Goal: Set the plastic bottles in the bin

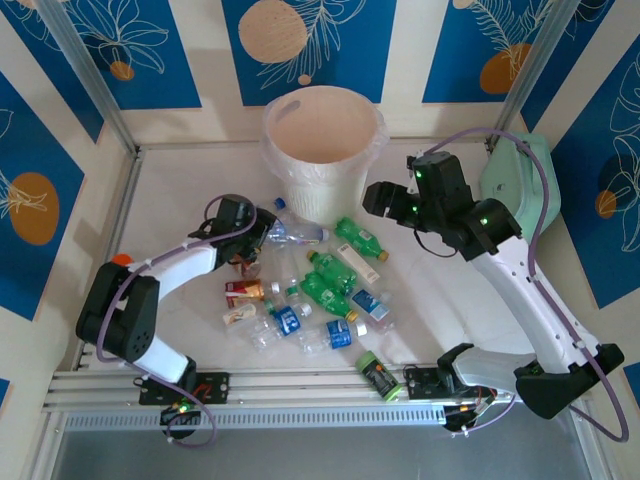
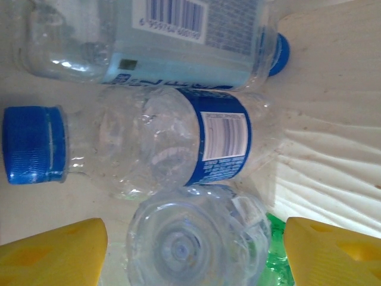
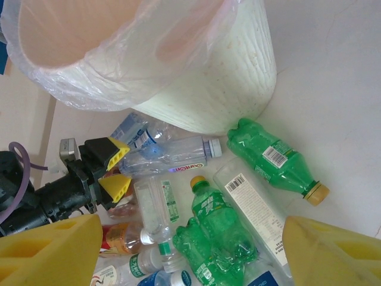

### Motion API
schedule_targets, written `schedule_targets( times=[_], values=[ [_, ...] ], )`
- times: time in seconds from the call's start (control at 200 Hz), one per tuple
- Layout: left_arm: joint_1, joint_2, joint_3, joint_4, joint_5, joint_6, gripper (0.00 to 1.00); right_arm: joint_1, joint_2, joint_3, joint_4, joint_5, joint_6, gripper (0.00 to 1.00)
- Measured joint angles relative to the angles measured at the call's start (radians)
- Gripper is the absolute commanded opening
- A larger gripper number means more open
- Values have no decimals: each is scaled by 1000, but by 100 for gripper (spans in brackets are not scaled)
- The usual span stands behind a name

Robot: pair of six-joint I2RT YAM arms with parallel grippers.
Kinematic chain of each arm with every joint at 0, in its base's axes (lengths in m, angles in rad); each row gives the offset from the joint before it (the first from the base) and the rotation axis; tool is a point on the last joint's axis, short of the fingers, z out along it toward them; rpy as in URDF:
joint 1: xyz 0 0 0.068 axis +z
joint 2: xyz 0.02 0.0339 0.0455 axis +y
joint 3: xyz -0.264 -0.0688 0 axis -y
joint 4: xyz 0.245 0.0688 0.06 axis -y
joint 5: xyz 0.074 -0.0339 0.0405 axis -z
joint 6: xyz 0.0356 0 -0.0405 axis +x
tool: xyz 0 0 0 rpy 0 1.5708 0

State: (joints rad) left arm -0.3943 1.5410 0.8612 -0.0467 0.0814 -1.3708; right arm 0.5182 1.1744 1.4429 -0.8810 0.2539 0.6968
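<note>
The bin [image 1: 322, 140], a whitish bucket lined with a clear bag, stands at the back centre and looks empty. Several plastic bottles lie in front of it: green ones [image 1: 325, 285], blue-labelled clear ones [image 1: 290, 320] and a red-labelled one [image 1: 243, 292]. My left gripper [image 1: 262, 235] is low at the pile's left. It is open, its yellow fingers [image 2: 53, 253] either side of a clear bottle's base [image 2: 196, 238] with small gaps. Beyond that lies a blue-capped bottle [image 2: 155, 143]. My right gripper [image 1: 378, 200] hangs open above the pile, right of the bin [image 3: 226, 77], nothing between its fingers [image 3: 333, 250].
A mint-green case [image 1: 515, 175] sits at the back right, behind the right arm. A dark cylinder with a green cap [image 1: 380, 375] lies near the front rail. One green bottle [image 3: 274, 158] lies close to the bin's foot. Metal posts frame the table's back corners.
</note>
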Motion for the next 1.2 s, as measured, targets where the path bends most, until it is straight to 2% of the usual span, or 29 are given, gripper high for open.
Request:
schedule_targets(
  times=[0.33,1.03,1.201],
  values=[
    [0,37,1,-8,14,-1,68,-10,-18,-41,6,-8,12,80],
    [0,46,-18,110,52,3,49,-10,-31,-86,10,-19,29,79],
    [0,37,-32,120,63,10,47,-12,-39,-93,11,-18,30,79]
  ],
)
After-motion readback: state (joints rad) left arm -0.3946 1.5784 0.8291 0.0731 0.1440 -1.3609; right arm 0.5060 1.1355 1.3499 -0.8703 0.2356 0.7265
